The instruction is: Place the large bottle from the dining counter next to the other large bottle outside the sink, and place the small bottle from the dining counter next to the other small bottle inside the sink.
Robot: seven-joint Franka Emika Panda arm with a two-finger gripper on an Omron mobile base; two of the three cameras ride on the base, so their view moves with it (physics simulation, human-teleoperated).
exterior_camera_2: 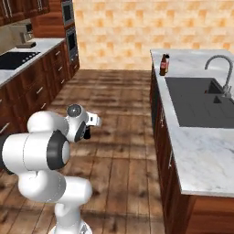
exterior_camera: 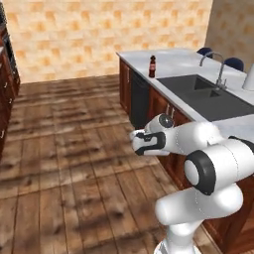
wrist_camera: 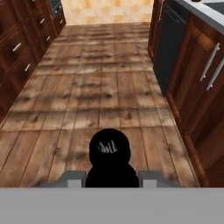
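The fingers (wrist_camera: 109, 178) grip the small black bottle (wrist_camera: 109, 159) between them, so carry it upright to the sink (exterior_camera_2: 201, 103).

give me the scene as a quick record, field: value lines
hand: above the wood floor, shut on the small black bottle
arm: folded low beside the counter cabinets
brown bottle: upright on the marble counter, near the sink's far corner
sink: dark basin set in the counter, chrome faucet at its far side
floor: wood planks
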